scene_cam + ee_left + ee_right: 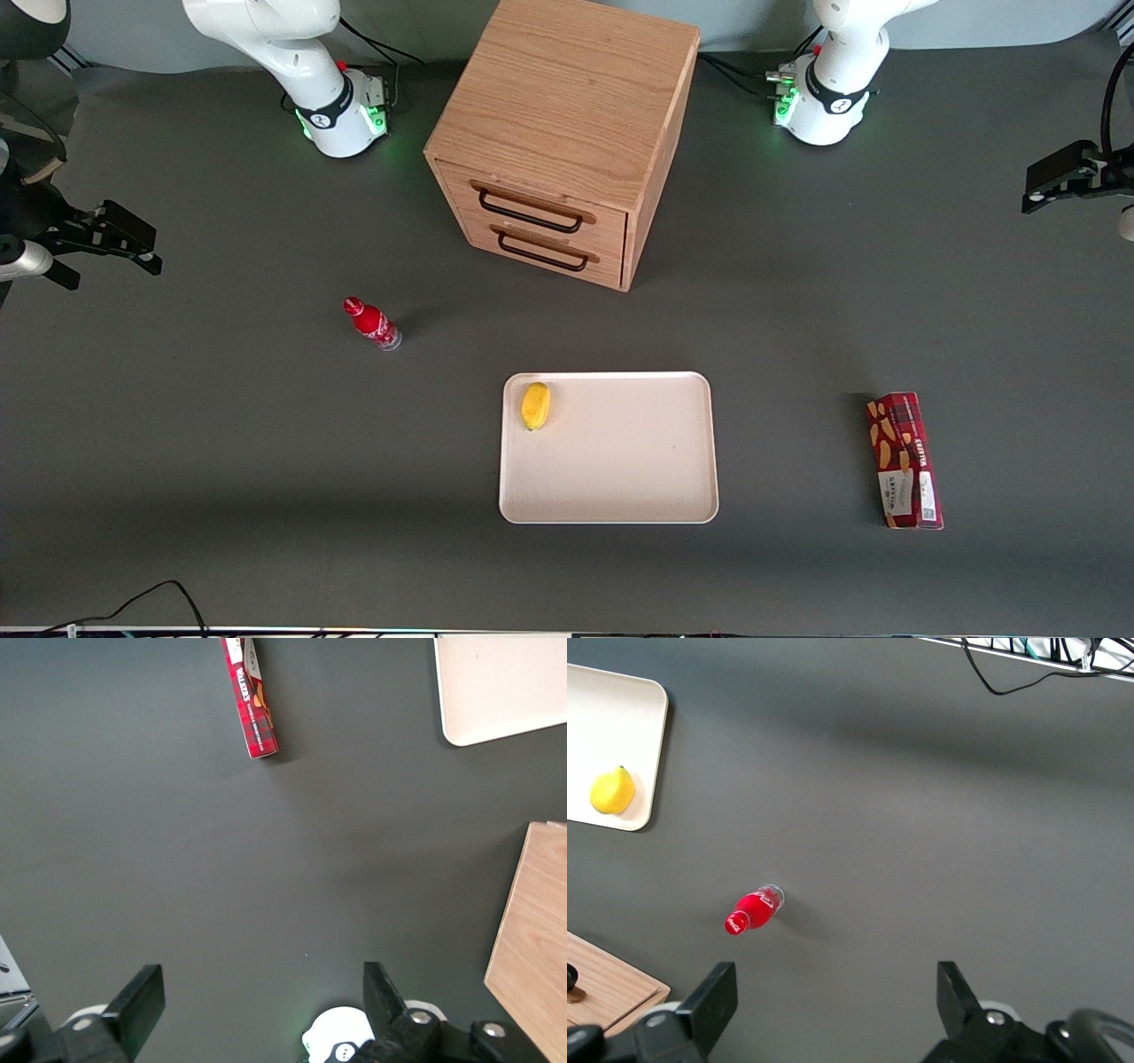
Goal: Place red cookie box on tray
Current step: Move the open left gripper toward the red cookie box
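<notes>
The red cookie box (905,461) (251,700), long and dark red with cookie pictures, lies flat on the grey table toward the working arm's end, apart from the tray. The cream-white tray (620,470) (505,682) sits near the middle of the table, closer to the front camera than the cabinet. My gripper (1054,177) (261,1005) hangs above the table at the working arm's end, farther from the front camera than the box and well clear of it. It is open, with only bare table between its fingers (137,1005).
A yellow lemon (536,405) (611,790) rests in one corner of the tray. A wooden two-drawer cabinet (567,133) (532,939) stands farther back at mid-table. A small red bottle (372,323) (755,909) stands toward the parked arm's end.
</notes>
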You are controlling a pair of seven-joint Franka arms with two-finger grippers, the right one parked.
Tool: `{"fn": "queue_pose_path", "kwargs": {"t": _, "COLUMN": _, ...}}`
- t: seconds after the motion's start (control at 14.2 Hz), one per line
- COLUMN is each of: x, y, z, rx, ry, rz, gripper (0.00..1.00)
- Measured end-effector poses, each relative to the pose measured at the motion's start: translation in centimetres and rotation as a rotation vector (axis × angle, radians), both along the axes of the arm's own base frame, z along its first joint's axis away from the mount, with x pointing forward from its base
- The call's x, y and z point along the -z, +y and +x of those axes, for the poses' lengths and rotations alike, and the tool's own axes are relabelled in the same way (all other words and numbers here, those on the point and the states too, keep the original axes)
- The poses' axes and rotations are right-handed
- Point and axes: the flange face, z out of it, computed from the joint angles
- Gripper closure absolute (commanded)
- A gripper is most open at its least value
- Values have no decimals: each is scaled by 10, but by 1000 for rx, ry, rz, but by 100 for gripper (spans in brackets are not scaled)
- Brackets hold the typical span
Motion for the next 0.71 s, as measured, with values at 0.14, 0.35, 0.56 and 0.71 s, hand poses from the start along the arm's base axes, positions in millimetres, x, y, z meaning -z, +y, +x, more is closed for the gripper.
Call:
{"fn": "queue_pose_path", "kwargs": {"t": 0.14, "x": 9, "y": 2, "z": 8, "rx": -18, "ry": -1, "rz": -6, "gripper": 0}}
{"fn": "queue_pose_path", "kwargs": {"t": 0.35, "x": 24, "y": 5, "z": 21, "rx": -27, "ry": 3, "rz": -18, "gripper": 0}}
{"fn": "queue_pose_path", "kwargs": {"t": 0.56, "x": 42, "y": 9, "z": 40, "rx": -34, "ry": -22, "rz": -35, "gripper": 0}}
{"fn": "queue_pose_path", "kwargs": {"t": 0.71, "x": 61, "y": 13, "z": 58, "rx": -41, "ry": -41, "rz": -52, "gripper": 0}}
